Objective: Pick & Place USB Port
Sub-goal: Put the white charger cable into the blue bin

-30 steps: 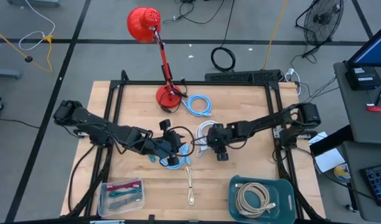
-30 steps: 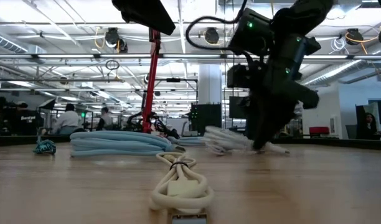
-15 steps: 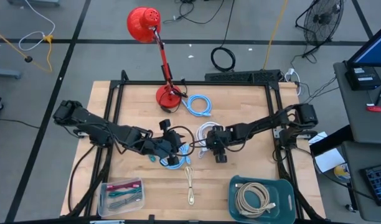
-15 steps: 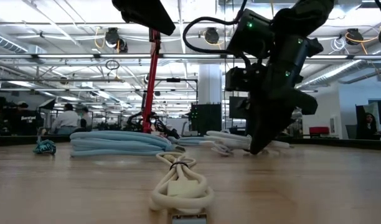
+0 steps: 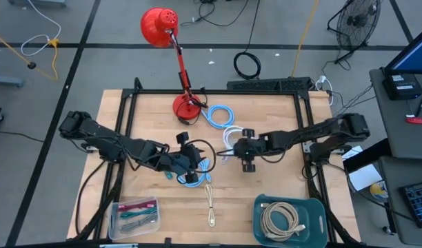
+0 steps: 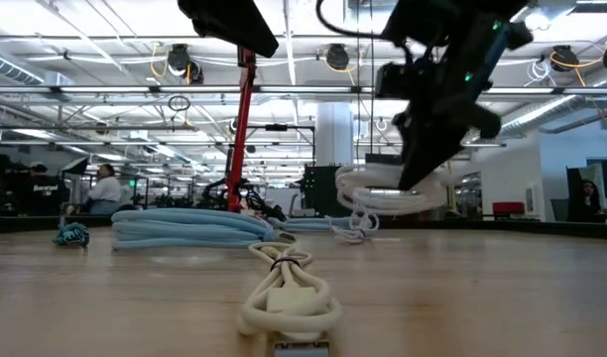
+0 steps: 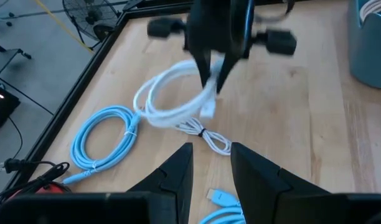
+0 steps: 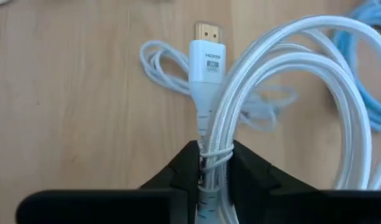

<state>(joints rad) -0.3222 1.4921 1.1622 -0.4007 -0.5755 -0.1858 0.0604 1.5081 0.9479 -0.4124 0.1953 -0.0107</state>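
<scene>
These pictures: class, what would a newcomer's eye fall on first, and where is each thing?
First, the right gripper near the table's middle, shut on a coiled white cable that hangs clear of the wood, its gold-tipped plug pointing left. Next, the red lamp standing at the table's far edge. The left gripper waits over a blue cable left of centre.

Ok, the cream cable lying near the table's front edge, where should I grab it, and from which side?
Probably at the tie, where the cream cable is cinched narrowest. Come straight down from above, pinching across its long axis: it lies flat as a slim bundle, so a grip there should gather every strand.
</scene>
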